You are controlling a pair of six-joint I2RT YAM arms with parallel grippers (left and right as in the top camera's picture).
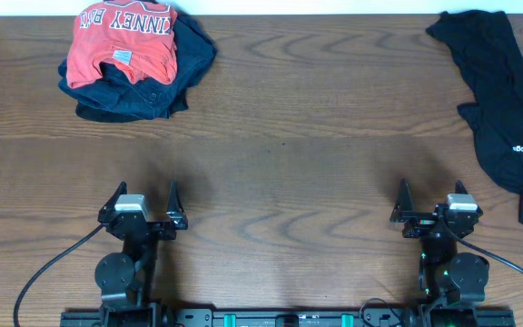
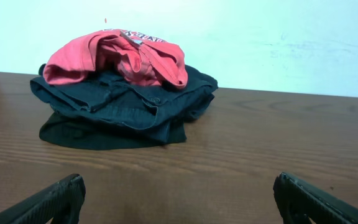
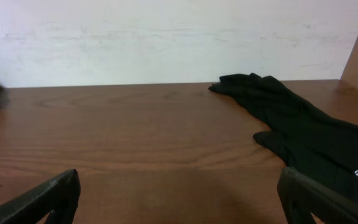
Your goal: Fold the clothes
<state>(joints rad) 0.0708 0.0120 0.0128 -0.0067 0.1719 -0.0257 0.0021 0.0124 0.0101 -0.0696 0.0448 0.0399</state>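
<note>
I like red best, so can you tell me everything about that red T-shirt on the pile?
The coral-red cotton T-shirt lies crumpled, not folded, at the far left of the brown wooden table. White-and-navy block lettering shows on top, with a small white neck tag. It rests on top of a bunched dark navy denim garment.

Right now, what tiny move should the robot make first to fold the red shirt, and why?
Probably reach the left end effector forward toward the red T-shirt. The shirt lies crumpled on top of the dark denim garment at the far left of the table. Nothing is held, and the left end effector stands open on that side, closer than the right end effector.
</note>
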